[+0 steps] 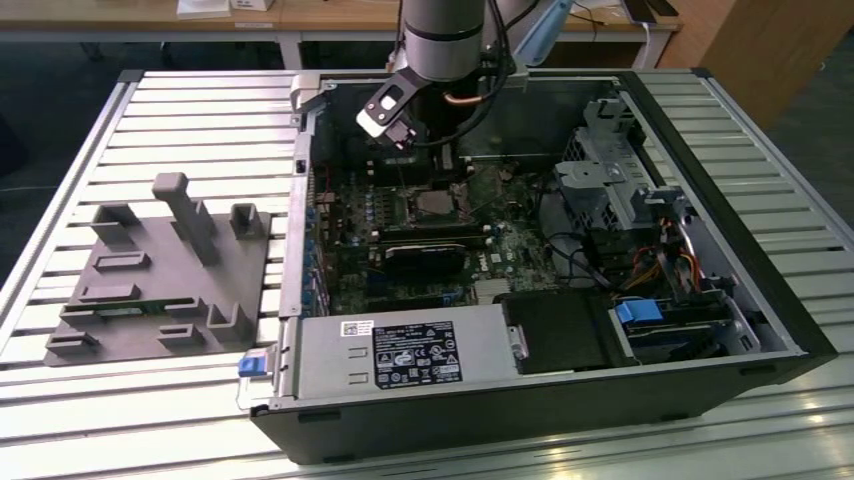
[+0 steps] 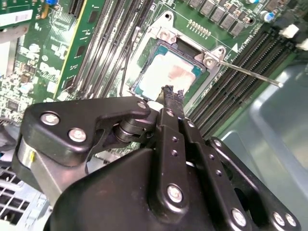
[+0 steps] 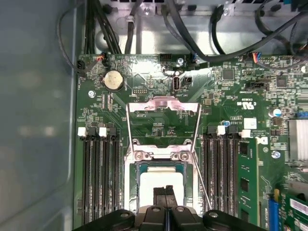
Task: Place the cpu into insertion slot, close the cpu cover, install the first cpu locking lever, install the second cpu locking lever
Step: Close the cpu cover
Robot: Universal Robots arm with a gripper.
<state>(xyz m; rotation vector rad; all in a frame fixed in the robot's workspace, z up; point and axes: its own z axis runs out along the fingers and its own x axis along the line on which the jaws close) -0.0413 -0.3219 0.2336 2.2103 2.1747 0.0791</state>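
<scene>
Right beneath the gripper (image 2: 171, 94), the cpu (image 2: 166, 74) lies flat in the insertion slot (image 2: 166, 34), pale metal face up with its green edge square to the socket walls. In both wrist views the two black fingers (image 3: 160, 197) are pressed together, tip against tip, and they point down at the edge of the chip nearest the gripper. Whether the tips touch the metal or hang just over it cannot be told.

Beyond the fingertips, the cpu cover (image 3: 163, 102) is swung open and away from the socket, and green motherboard (image 3: 144, 72) shows through its cut-out centre. One thin locking lever (image 2: 250, 73) sticks out free from the socket corner, across the long black memory slots (image 3: 96, 183) that flank the gripper on both sides. Further out past the cover sits a round coin battery (image 3: 113, 80).

In the exterior view the arm (image 1: 447, 40) reaches down into the open computer case (image 1: 747, 250), with the socket directly below its wrist.
</scene>
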